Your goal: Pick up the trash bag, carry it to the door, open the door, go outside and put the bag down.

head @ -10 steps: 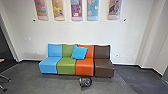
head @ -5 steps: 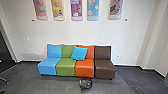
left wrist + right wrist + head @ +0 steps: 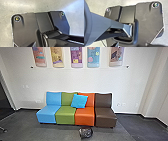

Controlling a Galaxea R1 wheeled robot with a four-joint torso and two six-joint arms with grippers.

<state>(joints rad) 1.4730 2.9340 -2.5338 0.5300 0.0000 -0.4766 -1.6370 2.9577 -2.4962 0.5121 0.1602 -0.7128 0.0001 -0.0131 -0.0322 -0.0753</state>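
One trash bag (image 3: 85,133) | long axis roughly along seat row (image 3: 84,116), facing unclear | left gripper (image 3: 25,45), right gripper (image 3: 131,45): can't tell spread

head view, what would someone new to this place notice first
Probably the row of four joined seats, blue, green, orange and brown from the picture's left to right, against the white wall, with a bright blue cushion leaning across the green and orange backs. Next, the colourful panels hanging above, then the dark trash bag on the floor in front of the orange seat.
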